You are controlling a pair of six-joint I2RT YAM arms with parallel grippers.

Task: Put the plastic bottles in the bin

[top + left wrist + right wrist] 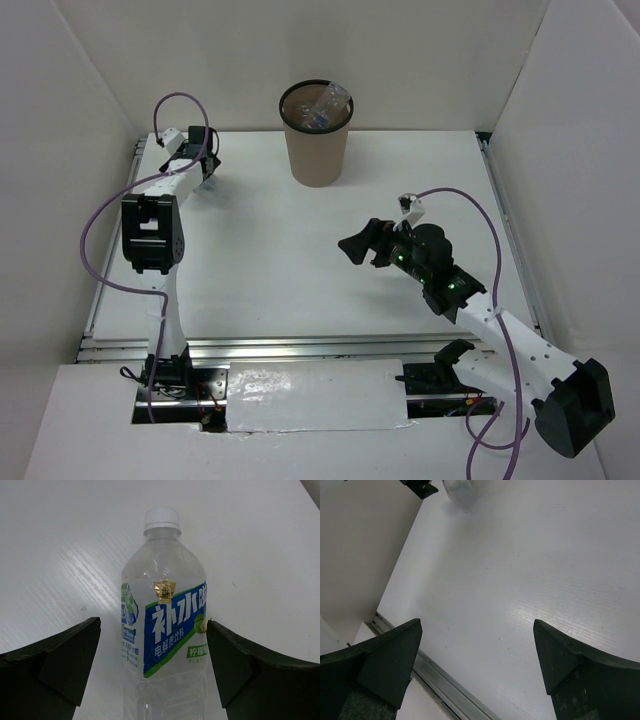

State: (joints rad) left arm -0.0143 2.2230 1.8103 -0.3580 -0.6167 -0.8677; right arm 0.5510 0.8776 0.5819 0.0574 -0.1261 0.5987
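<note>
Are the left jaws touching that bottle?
Cannot tell. Left wrist view shows a gap at one finger; the other sits right at the bottle.

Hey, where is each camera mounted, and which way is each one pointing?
Top external: above and behind the bases, looking down at the table, bin and both arms.
Left wrist: behind the left gripper, facing a blue-labelled bottle between its open fingers.
Right wrist: behind the right gripper, facing mostly table past its open fingers.
Shared: the top view shows both grippers too.

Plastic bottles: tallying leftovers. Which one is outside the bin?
The clear, blue-labelled, white-capped plastic bottle between the fingers of the left tool; the other bottles lie inside the brown bin.
</note>
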